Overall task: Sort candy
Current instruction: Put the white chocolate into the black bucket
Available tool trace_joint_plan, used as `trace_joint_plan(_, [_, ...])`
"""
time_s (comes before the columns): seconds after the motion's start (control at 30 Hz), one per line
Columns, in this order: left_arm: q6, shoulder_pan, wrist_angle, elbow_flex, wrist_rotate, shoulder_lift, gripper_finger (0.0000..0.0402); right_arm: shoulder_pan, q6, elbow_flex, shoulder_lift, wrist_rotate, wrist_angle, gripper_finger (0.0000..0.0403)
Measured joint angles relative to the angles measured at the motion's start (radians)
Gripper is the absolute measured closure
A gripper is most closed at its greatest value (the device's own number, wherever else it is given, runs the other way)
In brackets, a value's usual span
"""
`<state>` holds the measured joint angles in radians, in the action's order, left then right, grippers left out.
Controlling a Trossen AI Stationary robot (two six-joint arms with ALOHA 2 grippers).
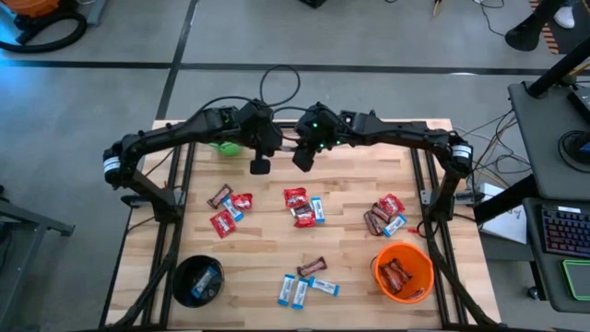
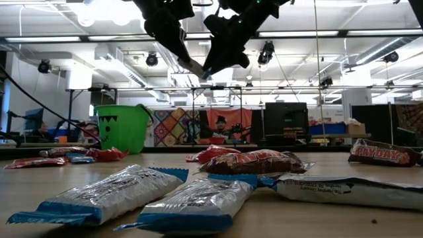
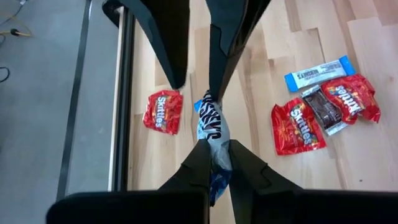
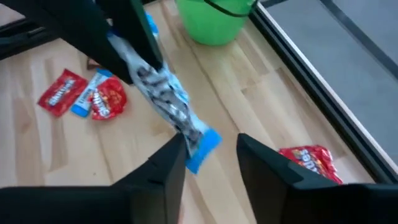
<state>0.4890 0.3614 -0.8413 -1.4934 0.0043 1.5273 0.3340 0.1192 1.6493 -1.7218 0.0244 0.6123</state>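
Table of pale wood carries most of the candy loose: small groups left, middle, right and along the near edge. Judging by that, sorting is partly done. The orange bucket at the near right holds several brown bars, the black bucket at the near left holds something blue and white, and the green bucket at the far left shows nothing inside from here. Well over a dozen pieces are left.

Both arms meet above the far middle of the table. The left gripper is pressed together on one end of a blue-and-white packet, held in the air. The right gripper has its fingers spread, the packet's other end lying at the gap between them, apparently let go.

The packet's long axis runs from one gripper straight to the other, tilted rather than level, its blue crimped tip pointing toward the right gripper.
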Motion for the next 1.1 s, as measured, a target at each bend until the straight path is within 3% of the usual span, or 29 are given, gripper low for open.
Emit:
trace_joint_plan(0.2, [0.001,0.020,-0.071,0.001,-0.043,-0.038,0.0401,0.013,-0.005,0.000,0.002,-0.086,0.115,0.0234])
trace_joint_plan(0.4, [-0.054,0.027,-0.272,0.001,-0.046,-0.117,0.0401,0.026,0.013,0.000,0.002,-0.085,0.243,0.0232])
trace_joint_plan(0.57, [-0.216,0.017,-0.526,0.014,-0.033,-0.233,0.0401,0.026,0.038,-0.001,0.002,-0.083,0.301,0.0245])
trace_joint_plan(0.7, [-0.418,-0.026,-0.604,0.070,0.050,-0.370,0.0401,0.026,0.043,-0.005,0.002,-0.080,0.304,0.0255])
trace_joint_plan(0.9, [-0.749,-0.191,-0.597,0.206,0.131,-0.562,0.0401,0.027,0.066,-0.007,0.001,-0.078,0.292,0.0266])
trace_joint_plan(1.1, [-1.067,-0.479,-0.590,0.293,0.133,-0.631,0.0401,0.027,0.107,-0.007,0.001,-0.076,0.314,0.0266])
